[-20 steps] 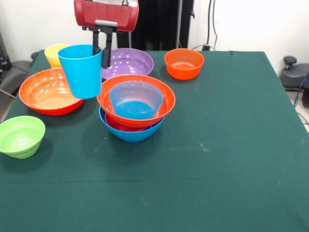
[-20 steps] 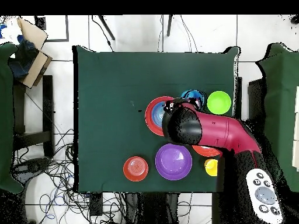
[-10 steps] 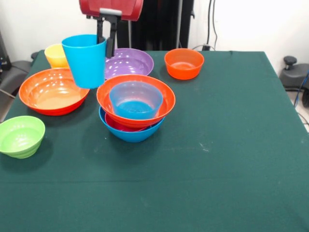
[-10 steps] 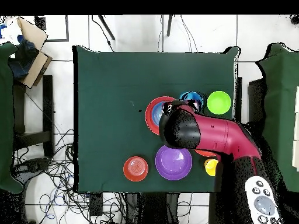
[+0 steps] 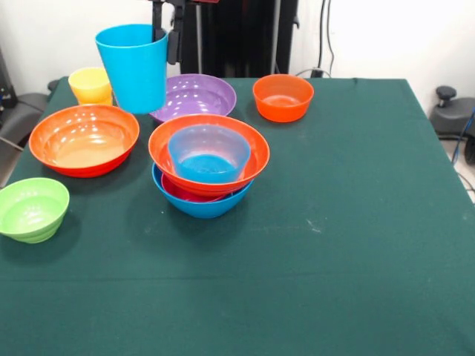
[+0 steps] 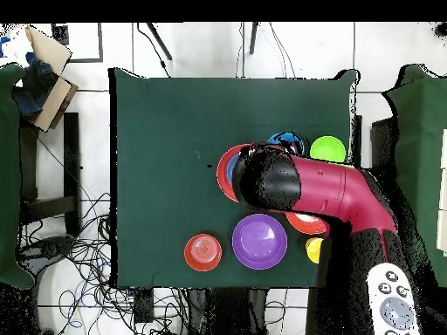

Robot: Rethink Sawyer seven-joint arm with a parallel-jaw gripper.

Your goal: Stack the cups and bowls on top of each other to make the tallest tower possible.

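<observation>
Cups number two: a sky blue cup (image 5: 134, 67) is hanging upright in the air above the bench (image 5: 334, 222), with the jaws of the gripper (image 5: 166, 31) pinching its rim on the side toward the purple bowl, one finger inside and one outside, while a yellow cup (image 5: 90, 84) is standing on the bench behind the lone large orange bowl (image 5: 83, 139). Just below and beside the lifted cup, the tower (image 5: 208, 167) is sitting near the bench's middle as four nested bowls: a large blue bowl (image 5: 200, 205) at the bottom, a magenta bowl (image 5: 182, 194) showing only as a rim, a second large orange bowl (image 5: 209, 156), and a medium blue bowl (image 5: 208, 152) on top. Four more bowls are lying singly around it: the large orange one beside the tower, a large purple bowl (image 5: 194, 96) behind it, a small orange bowl (image 5: 283, 97) farther along the back, and a small lime green bowl (image 5: 31, 209) near the bench's edge. From overhead, the red arm (image 6: 323, 192) is covering part of the tower and the other large orange bowl.
</observation>
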